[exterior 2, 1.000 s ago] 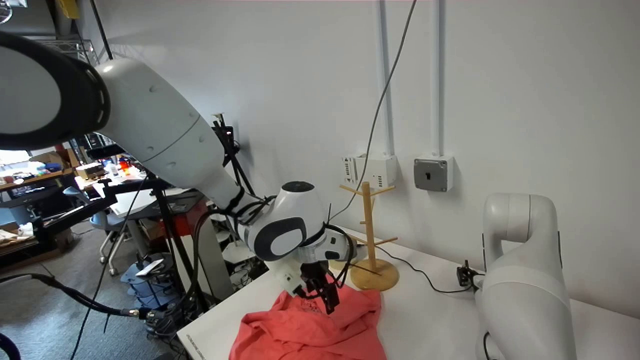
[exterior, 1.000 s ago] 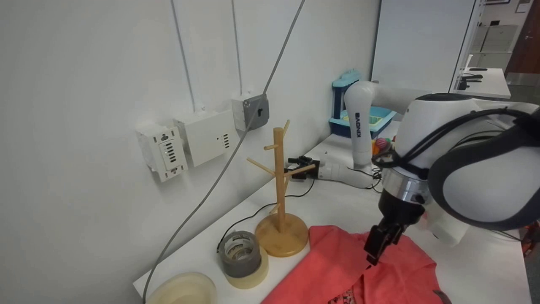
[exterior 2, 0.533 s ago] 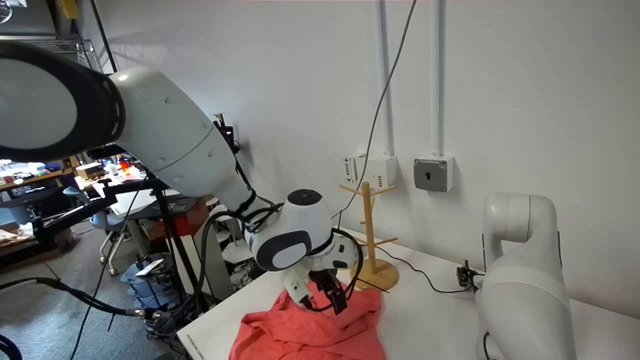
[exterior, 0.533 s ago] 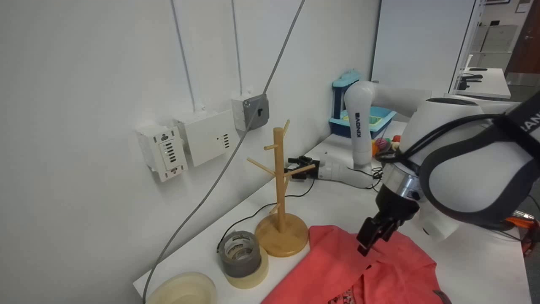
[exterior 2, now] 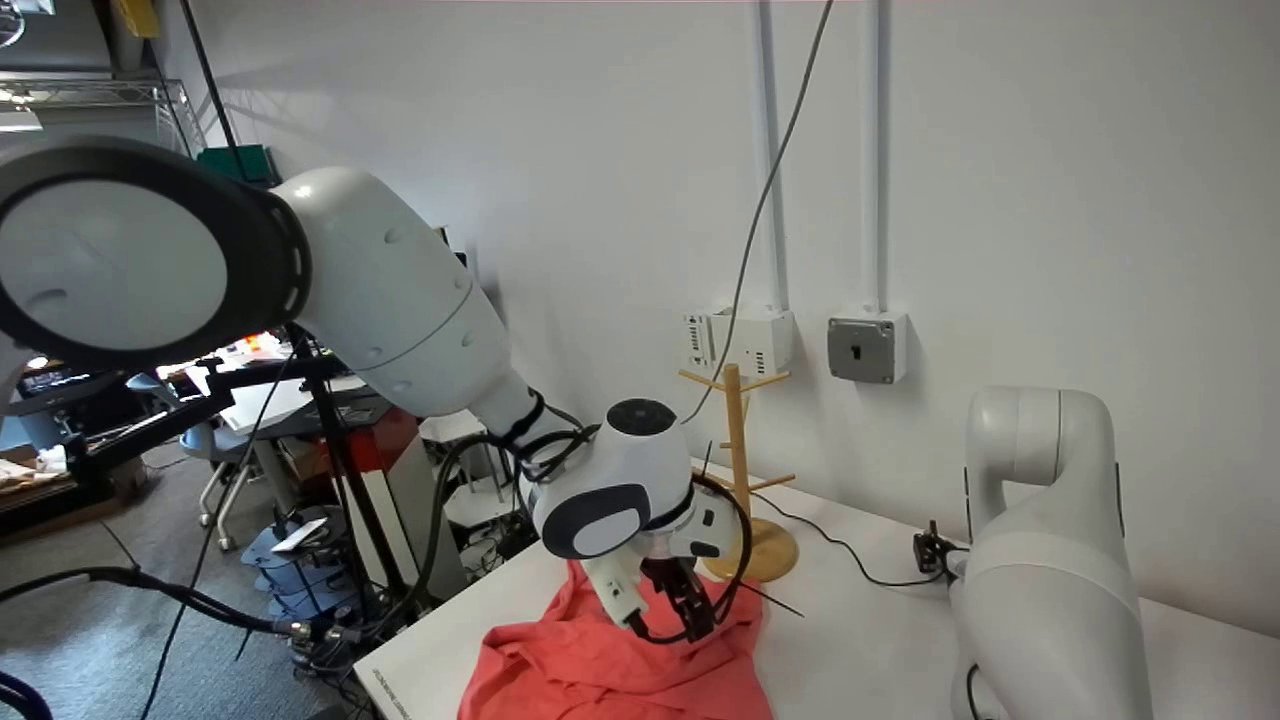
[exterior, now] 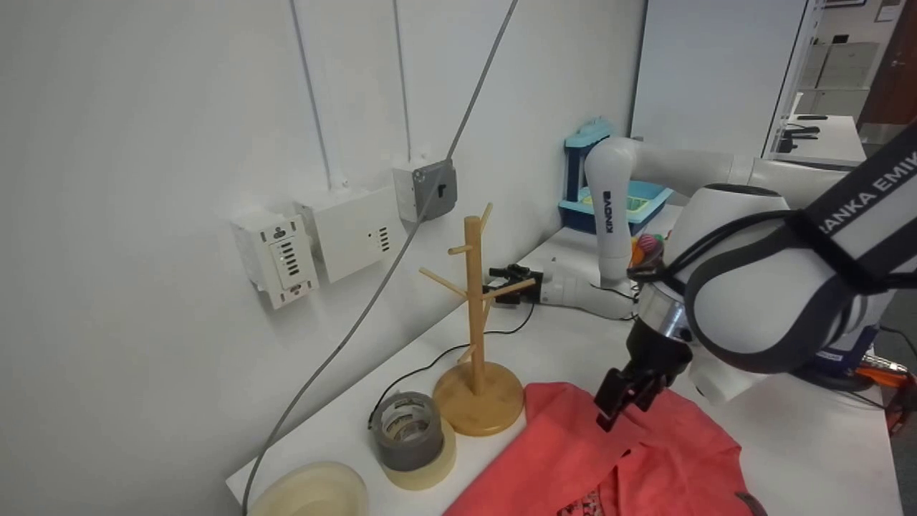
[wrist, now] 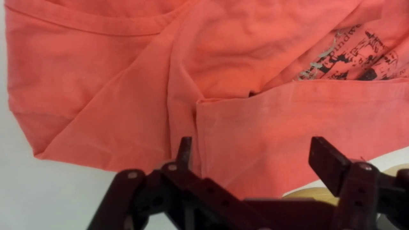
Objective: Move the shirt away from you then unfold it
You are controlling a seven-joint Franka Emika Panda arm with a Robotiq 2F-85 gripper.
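The red-coral shirt [exterior: 551, 451] lies crumpled and partly folded over on the white table. It also shows in an exterior view [exterior 2: 600, 675]. In the wrist view the shirt [wrist: 236, 64] shows a neckline at the upper left, a dark print at the upper right, and a folded flap with a straight hem across the middle. My gripper [wrist: 250, 143] is open and empty, its fingers apart above this flap. In both exterior views the gripper [exterior: 620, 412] is over the part of the shirt near the wooden stand. The gripper and arm [exterior 2: 700, 620] hide part of the shirt there.
The wooden stand [exterior: 475, 308] stands close beside the shirt; its base [wrist: 314, 193] shows by my right finger. Tape rolls [exterior: 410, 441] and a cream bowl [exterior: 311, 494] stand along the wall side. A white Kinova arm [exterior 2: 1050, 560] rests on the table. A black cable [exterior 2: 850, 555] runs there.
My gripper has moved across the shirt towards the wooden stand and the wall. The shirt has not visibly moved.
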